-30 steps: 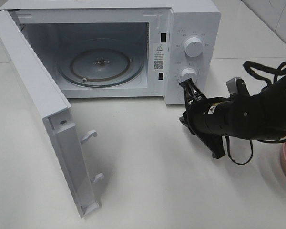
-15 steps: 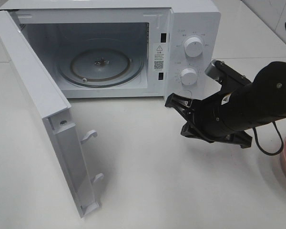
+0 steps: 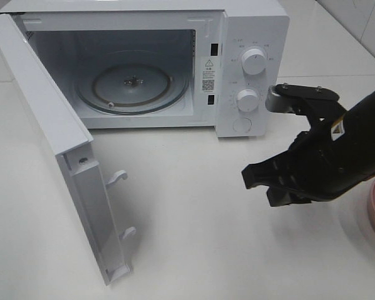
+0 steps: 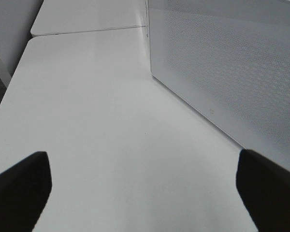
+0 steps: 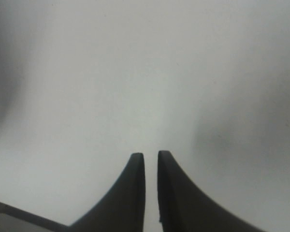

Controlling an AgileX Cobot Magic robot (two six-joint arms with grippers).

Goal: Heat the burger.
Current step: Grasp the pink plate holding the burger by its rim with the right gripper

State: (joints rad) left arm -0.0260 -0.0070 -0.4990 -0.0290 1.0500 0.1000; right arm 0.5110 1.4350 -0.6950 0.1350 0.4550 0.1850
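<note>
Black right pincer hangs barely parted, empty, above the table; left pincer stands spread wide.

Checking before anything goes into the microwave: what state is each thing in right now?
Microwave door: swung wide open.
Turntable: bare, nothing on it.
Left pincer: wide open, empty.
Right pincer: barely parted, holding nothing.
</note>
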